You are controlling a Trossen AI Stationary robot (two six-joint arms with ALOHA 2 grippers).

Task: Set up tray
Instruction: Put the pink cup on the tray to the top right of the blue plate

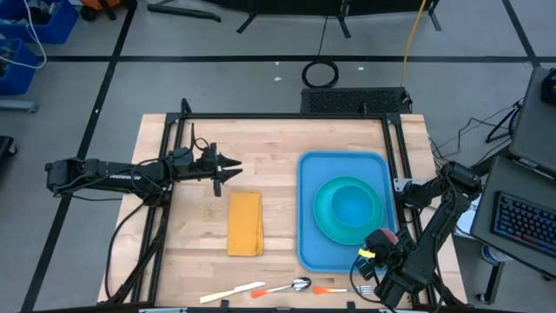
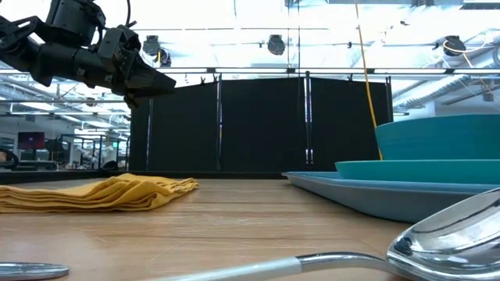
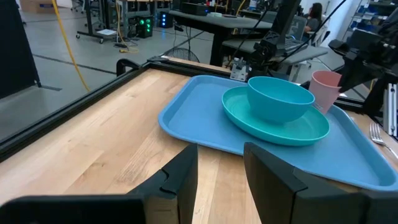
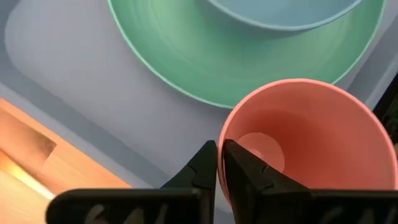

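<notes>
1. The blue tray lies on the right half of the wooden tabletop, long side running front to back, within easy reach of the right arm. I take that as the reason the dishes gather there.
2. A turquoise plate sits on the tray with a turquoise bowl stacked in its middle, presumably to leave the corners free for smaller pieces.
3. The right pincer is at the tray's near right corner, its fingers nearly together and pinching the rim of a pink cup. The cup stands upright beside the plate; it looks like a placement just being finished.
4. The left pincer hangs above the tabletop well left of the tray, fingers partly apart and holding nothing, apparently waiting.
5. The folded yellow napkin lies flat between the left arm and the tray; a knife, spoon and fork line the front edge, not yet on the tray.
6. I can read no brand, label or writing on anything.
</notes>
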